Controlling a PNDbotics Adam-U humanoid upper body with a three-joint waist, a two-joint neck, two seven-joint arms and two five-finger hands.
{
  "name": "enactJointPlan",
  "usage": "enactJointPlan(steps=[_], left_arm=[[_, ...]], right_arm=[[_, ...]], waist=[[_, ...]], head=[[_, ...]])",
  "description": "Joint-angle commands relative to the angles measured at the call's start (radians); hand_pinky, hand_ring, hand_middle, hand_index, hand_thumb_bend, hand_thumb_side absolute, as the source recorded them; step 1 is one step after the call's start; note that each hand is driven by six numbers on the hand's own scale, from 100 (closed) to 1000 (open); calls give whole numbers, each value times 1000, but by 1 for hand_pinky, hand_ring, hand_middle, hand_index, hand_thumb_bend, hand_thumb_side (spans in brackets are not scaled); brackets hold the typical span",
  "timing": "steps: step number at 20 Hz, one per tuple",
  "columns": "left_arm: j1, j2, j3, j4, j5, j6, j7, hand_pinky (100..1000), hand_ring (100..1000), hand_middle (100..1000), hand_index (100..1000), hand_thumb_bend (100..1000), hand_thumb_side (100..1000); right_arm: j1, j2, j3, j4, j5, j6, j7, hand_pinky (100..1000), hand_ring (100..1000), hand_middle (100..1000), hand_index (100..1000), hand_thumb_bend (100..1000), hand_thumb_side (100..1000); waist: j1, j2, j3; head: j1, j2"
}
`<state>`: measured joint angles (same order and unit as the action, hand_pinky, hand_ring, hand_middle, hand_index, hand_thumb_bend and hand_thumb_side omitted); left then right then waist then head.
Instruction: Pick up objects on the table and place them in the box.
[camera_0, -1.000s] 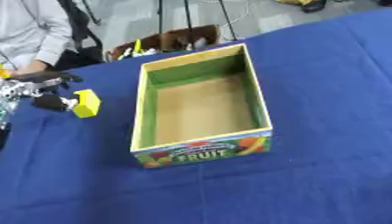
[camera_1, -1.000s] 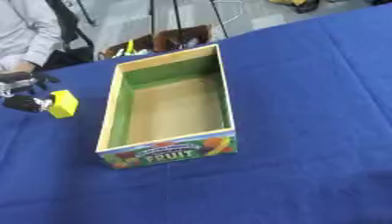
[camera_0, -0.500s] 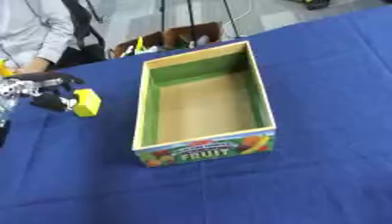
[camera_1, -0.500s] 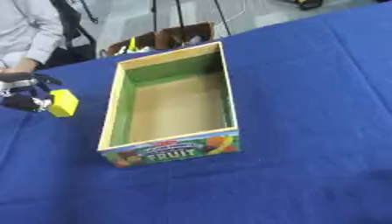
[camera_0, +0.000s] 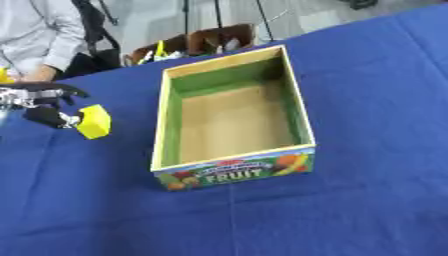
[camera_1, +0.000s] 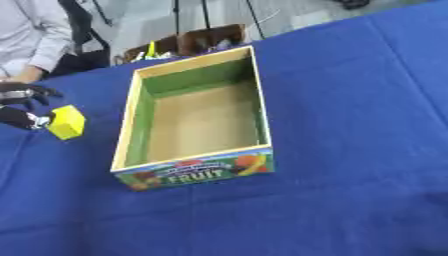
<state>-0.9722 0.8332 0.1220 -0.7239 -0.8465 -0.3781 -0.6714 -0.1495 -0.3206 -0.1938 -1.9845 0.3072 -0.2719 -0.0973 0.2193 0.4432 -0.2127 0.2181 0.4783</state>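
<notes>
Yellow block (camera_0: 94, 121) pinched at its left face by my left hand (camera_0: 44, 105), at 9 o'clock from box (camera_0: 166, 131), apart from it. Looks light, rigid, smooth-sided; I'd grip opposite flat faces. Right hand unseen.

A blue cloth (camera_0: 367, 100) covers the table; beyond its far edge stands a brown crate (camera_0: 206, 42).

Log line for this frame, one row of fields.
left robot hand: pinching yellow block | block: left of fruit box, outside | box: empty | right robot hand: unseen
</notes>
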Motion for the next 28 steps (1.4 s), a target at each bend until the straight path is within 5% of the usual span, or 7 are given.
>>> enactJointPlan(steps=[1,8,12,28], left_arm=[[-12,56,10,-24,13,-8,19,803,896,974,1000,704,532],[2,69,-5,-47,70,-20,-58,803,894,972,1000,796,489],[5,75,-11,-53,88,-10,-114,817,904,992,1000,1000,429],[-7,40,-31,-62,39,-7,-129,795,885,953,1000,960,480]], right_arm=[[-2,-25,-1,-15,7,-3,1,684,789,509,637,100,618],[5,-23,-4,-15,9,5,2,686,790,509,638,100,615],[7,-23,-6,-15,10,7,2,686,790,508,637,100,613],[9,-22,-3,-15,12,4,6,687,792,509,638,101,615]], waist=[[-9,-21,7],[-9,-28,19],[-9,-30,22],[-7,-26,15]], head=[[0,-3],[-6,0],[-8,-2],[1,-7]])
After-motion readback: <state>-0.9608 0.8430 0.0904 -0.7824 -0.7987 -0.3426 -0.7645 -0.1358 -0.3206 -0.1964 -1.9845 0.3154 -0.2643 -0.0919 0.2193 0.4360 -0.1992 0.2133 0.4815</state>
